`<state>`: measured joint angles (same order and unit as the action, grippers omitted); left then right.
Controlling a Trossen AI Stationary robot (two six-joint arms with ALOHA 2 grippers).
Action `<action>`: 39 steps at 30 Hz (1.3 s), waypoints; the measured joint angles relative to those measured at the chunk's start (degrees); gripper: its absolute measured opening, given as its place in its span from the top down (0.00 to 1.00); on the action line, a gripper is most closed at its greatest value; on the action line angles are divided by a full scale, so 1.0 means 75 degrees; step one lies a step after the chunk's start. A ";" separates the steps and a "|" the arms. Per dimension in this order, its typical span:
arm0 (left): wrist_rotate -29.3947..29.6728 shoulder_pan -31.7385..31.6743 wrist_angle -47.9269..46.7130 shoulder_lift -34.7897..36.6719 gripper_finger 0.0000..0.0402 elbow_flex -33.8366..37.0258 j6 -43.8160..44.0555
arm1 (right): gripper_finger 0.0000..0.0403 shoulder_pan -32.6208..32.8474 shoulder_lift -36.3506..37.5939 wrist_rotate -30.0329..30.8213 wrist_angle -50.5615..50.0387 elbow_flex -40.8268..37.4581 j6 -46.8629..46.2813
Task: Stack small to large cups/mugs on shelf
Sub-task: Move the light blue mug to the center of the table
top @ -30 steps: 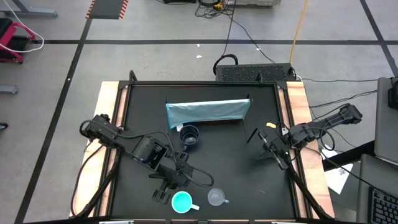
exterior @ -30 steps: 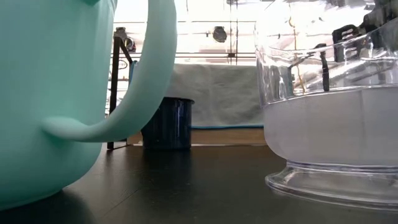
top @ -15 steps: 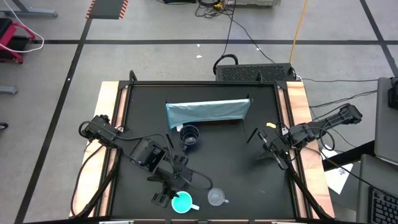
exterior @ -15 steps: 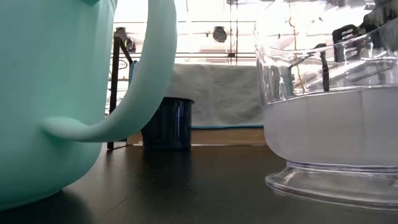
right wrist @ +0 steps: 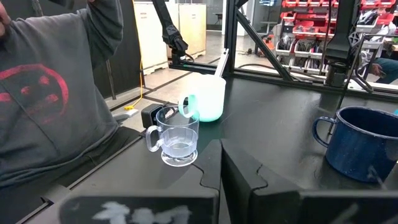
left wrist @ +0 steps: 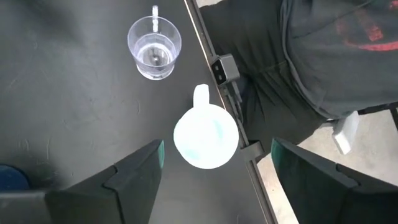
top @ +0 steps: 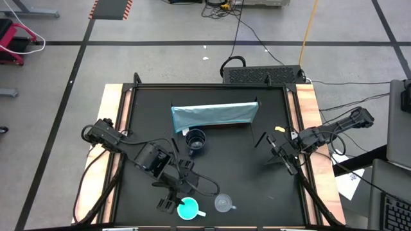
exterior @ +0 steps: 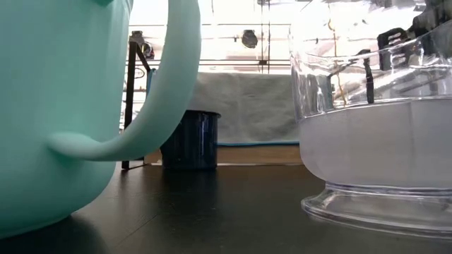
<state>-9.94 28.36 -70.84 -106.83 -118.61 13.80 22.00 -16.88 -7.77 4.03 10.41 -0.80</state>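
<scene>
At the table's back sits the shelf, the navy mug just in front of it. The turquoise mug and clear mug, near the front edge, look light, stiff, slippery; grip by rim. Left gripper hangs spread over turquoise; right gripper waits, fingers together.

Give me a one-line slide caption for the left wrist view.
Left gripper, jaws open, hovers above the turquoise mug near the table edge, the clear mug beside it.
</scene>
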 joint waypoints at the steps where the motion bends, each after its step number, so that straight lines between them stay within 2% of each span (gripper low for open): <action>1: 0.0013 0.0000 0.0011 0.0000 0.25 0.0000 -0.0005 | 1.00 0.0000 0.0000 0.0000 0.0000 0.0000 0.0001; 6: 0.0088 -0.0032 0.0091 -0.0120 0.25 0.0106 -0.0251 | 1.00 0.0000 0.0000 0.0000 0.0000 0.0000 0.0037; 19: -0.0076 -0.0122 -0.0744 -0.1390 0.25 0.0154 -0.0518 | 1.00 0.0000 -0.0002 0.0000 -0.0015 0.0000 0.0000; 34: -0.0075 -0.0128 -0.0325 -0.1358 0.25 0.0154 -0.0575 | 1.00 0.0002 -0.0002 0.0001 -0.0006 0.0000 -0.0003; 39: 0.0581 -0.0035 0.0253 -0.1349 0.25 0.0264 -0.0513 | 1.00 0.0000 0.0000 0.0000 -0.0006 0.0000 0.0006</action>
<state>-5.58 28.10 -68.94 -116.95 -116.63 9.96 22.00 -16.89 -7.77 3.99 10.41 -0.75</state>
